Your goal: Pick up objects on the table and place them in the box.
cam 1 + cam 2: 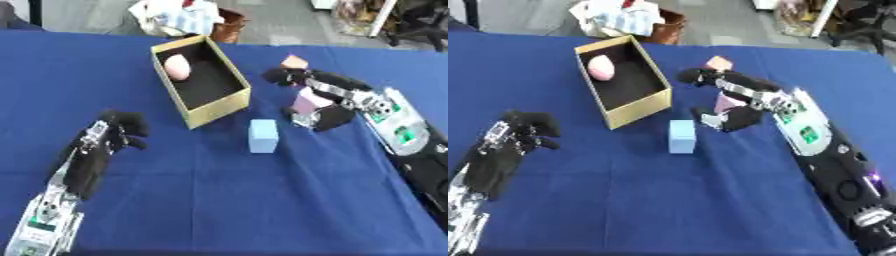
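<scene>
One right hand [319,107] above pink block [308,102], box [214,112] beside

A table [219,200] covered in dark blue cloth fills the view. On its far middle stands an open cardboard box [216,111] (black inside, with a pink rounded thing in its far end). Just near and right of the box stands a light blue block [262,135]. Farther right lie a pale purple block [308,103] and, beyond it, a small peach-coloured block [294,62].
</scene>
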